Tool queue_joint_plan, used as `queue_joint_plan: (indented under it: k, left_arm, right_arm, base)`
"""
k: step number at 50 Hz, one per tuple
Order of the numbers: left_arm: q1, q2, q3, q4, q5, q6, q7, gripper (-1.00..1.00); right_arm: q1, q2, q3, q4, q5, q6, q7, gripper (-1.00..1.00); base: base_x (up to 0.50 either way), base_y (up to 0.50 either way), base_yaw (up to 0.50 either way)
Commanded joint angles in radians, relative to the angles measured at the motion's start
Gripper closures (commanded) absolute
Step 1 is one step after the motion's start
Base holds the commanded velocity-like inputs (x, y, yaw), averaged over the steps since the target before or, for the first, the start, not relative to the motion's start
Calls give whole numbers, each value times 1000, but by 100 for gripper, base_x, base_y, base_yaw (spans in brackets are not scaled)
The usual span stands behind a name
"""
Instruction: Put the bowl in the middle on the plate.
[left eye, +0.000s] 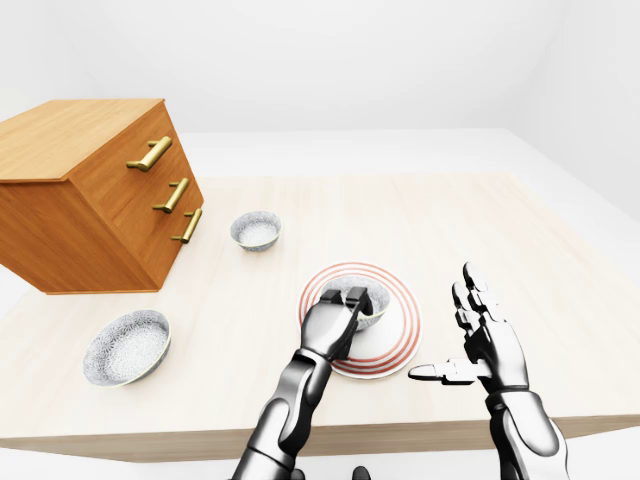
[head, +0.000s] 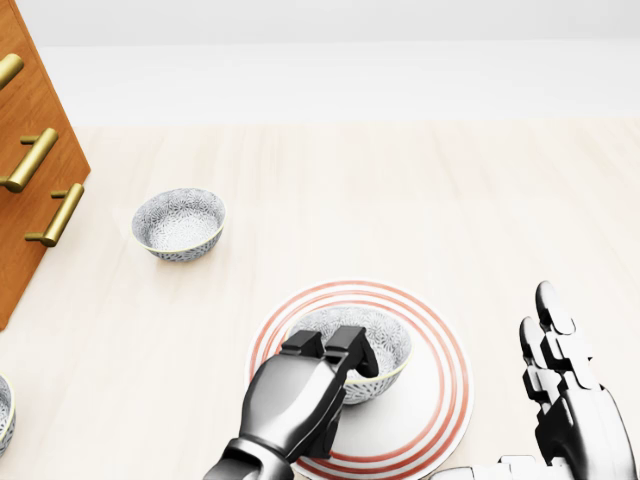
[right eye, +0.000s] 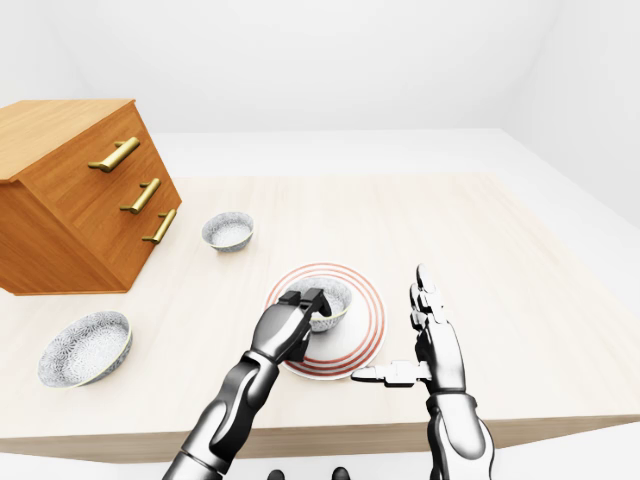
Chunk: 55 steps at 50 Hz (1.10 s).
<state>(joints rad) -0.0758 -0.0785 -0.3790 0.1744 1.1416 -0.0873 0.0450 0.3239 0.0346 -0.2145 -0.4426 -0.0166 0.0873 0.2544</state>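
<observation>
Near the desk (head: 450, 200) edge that ran along the bottom of the head view, the bowl (head: 378, 335) sat inside the plate (head: 442, 398), roughly on its centre. The left robot hand (head: 335, 348) was closed on the bowl's rim on the side towards the robot, fingers hooked over the lip and pinching the wall. The right robot hand (left eye: 487, 342) stood open and empty just beside the plate, towards the desk's right edge, fingers spread upward and touching nothing.

The bowl looked like glazed ceramic: round and deep, thin-walled, with a fine grey speckled pattern and a pale rim. It was probably rigid, fairly light, slick under metal fingers and liable to chip if knocked. The rim pinch seemed the natural hold, since the curved outside offered little purchase.

The plate was flat and white with red rings, likely just as hard and smooth. A second bowl (head: 178, 222) and a third bowl (left eye: 127, 347) of the same pattern lay towards the left edge, near a wooden chest of drawers (left eye: 90, 200) with brass handles (left eye: 172, 195). The desk was pale, matte wood grain.
</observation>
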Motion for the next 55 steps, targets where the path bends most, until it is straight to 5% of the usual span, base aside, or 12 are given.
queue_joint_plan:
  k: [1, 4, 8, 10, 31, 39, 40, 41, 43, 44, 47, 55]
  left_arm:
    - [-6, -1, 7, 21, 42, 0, 27, 100]
    - [-4, 0, 6, 29, 51, 0, 30, 85]
    - [0, 2, 8, 39, 52, 0, 15, -84]
    - [1, 2, 7, 41, 49, 0, 17, -100]
    - [8, 9, 25, -37, 12, 0, -37, -100]
    - [36, -2, 108, -585, -291, 5, -377, -100]
    - [24, -31, 137, -794, -366, 169, -520, -100]
    - [18, -15, 129, -809, -378, 175, -515, -100]
    - [-110, 0, 275, -1078, -459, 175, -687, -100]
    - [-117, 19, 273, -1087, -471, 175, -678, -100]
    - [-252, 137, 498, -1212, -564, 175, -743, -100]
    - [-134, 394, 819, -1164, -783, 175, -743, -100]
  right_arm:
    - [-2, -1, -1, 9, 0, 0, 0, -100]
    - [-2, -1, 0, 2, 0, 0, -1, -100]
    - [2, 1, 2, -9, -2, 0, -1, -100]
    - [0, 0, 1, -3, -1, 0, -1, -100]
    - [-1, -1, 0, -2, -1, 0, -2, -100]
    - [-1, 0, 0, 0, -2, 0, -1, -100]
    - [-2, -1, -1, 3, 0, 0, 0, -100]
    - [-2, -1, -2, 4, 0, 0, 0, -100]
    - [-3, -1, 1, 5, -3, 0, -1, -100]
    - [-3, -2, 1, 4, -3, 0, -2, -100]
    - [4, 0, 3, -4, -6, 0, 0, -100]
    - [11, 4, -6, -39, 20, 0, 15, -100]
  base:
    - [0, 0, 0]
    - [0, 0, 0]
    - [0, 0, 0]
    - [0, 0, 0]
    - [0, 0, 0]
    - [0, 0, 0]
    - [0, 0, 0]
    - [0, 0, 0]
    - [0, 0, 0]
    - [0, 0, 0]
    - [0, 0, 0]
    - [0, 0, 0]
